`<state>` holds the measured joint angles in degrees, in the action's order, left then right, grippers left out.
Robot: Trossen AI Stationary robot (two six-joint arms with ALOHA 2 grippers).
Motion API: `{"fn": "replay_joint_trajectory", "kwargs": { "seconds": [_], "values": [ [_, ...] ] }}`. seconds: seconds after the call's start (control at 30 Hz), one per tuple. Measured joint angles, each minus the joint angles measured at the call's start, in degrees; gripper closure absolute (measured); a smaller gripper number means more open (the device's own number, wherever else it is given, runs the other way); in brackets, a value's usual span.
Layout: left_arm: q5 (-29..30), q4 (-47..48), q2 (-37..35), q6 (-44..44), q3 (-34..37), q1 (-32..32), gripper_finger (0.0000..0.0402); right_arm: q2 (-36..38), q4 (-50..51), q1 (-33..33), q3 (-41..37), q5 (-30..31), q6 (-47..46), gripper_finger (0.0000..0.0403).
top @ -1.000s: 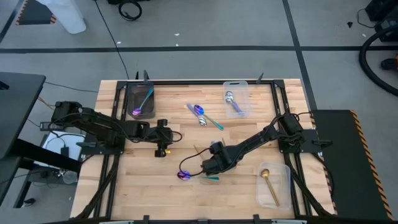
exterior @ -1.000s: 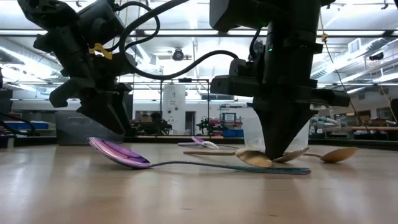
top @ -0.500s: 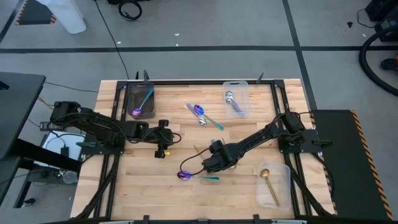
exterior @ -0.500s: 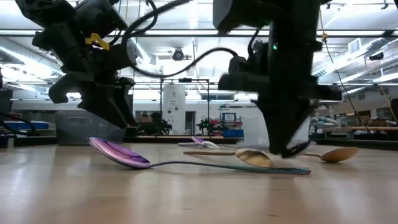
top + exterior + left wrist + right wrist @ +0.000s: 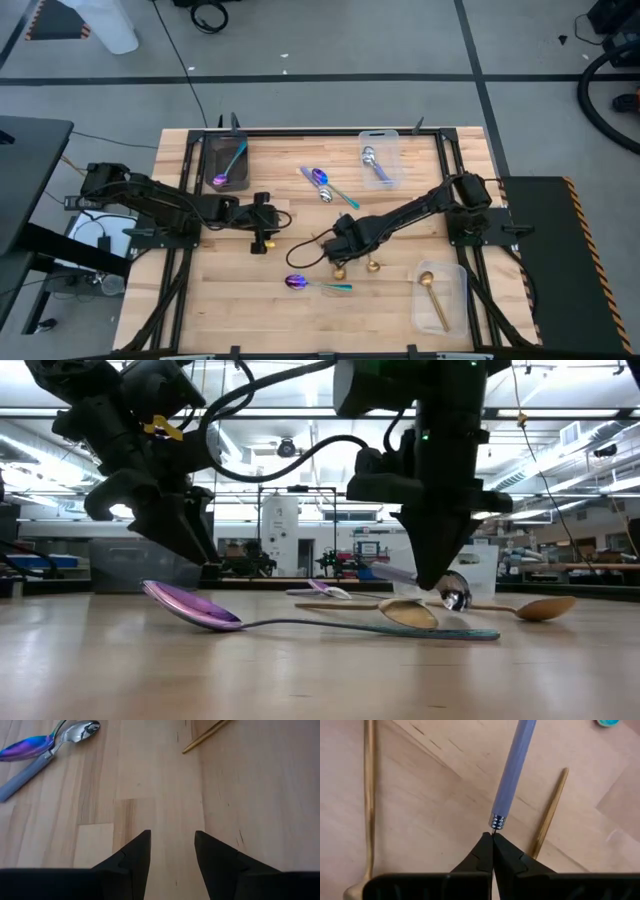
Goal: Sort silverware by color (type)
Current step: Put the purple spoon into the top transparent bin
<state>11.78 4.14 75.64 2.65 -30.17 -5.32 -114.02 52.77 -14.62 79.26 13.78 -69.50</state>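
I see the table (image 5: 240,300) from straight above. At its centre my right gripper (image 5: 335,240) hangs over two gold spoons (image 5: 355,266). At 6 o'clock from it lies a purple spoon (image 5: 315,285). My left gripper (image 5: 262,222) waits at 9 o'clock. A dark tray (image 5: 209,163) at 11 o'clock holds one purple spoon. The bin (image 5: 380,140) at 1 o'clock holds a silver spoon (image 5: 374,165); the bin at 5 o'clock (image 5: 455,300) holds a gold one.

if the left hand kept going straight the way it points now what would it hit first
Probably nothing soon: the open left hand faces bare table. The purple spoon, silver spoon and a gold handle lie off to either side, though depth is unclear.
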Motion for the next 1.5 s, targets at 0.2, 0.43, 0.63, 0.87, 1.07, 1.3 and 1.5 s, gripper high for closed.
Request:
{"fn": "replay_joint_trajectory", "kwargs": {
  "seconds": [0.2, 0.43, 0.63, 0.87, 1.07, 1.3, 1.5],
  "values": [
    [0.0, -0.1, 0.0, -2.1, 0.0, 0.0, 0.0242, 0.0, 0.0, 0.7, 0.0, 0.1, 3.3, 0.0395],
    [0.0, -4.5, 0.0, -2.1, 0.0, 1.6, 0.0242, 0.9, 0.2, 1.1, 0.2, 2.8, 6.2, 0.0395],
    [0.1, -4.1, -0.5, -0.6, 0.1, 6.2, 0.0242, 5.0, 1.6, 3.2, 0.2, 7.2, 10.2, 0.0395],
    [0.1, -4.2, -1.3, 1.2, 0.0, 8.2, 0.0242, 11.0, 5.1, 6.6, 0.2, 11.4, 13.5, 0.0395],
    [0.8, -5.2, -3.8, 5.5, 0.0, 8.2, 0.0242, 14.4, 7.9, 10.0, 0.2, 14.4, 14.9, 0.0395],
    [1.5, -10.0, -6.0, 11.6, 0.0, 9.6, 0.0242, 15.4, 8.6, 15.0, 0.2, 14.7, 19.9, 0.0395],
    [1.6, -12.4, -6.1, 14.5, 0.0, 12.7, 0.0242, 15.4, 9.7, 19.1, 0.2, 13.6, 24.5, 0.0395]
  ]
}}
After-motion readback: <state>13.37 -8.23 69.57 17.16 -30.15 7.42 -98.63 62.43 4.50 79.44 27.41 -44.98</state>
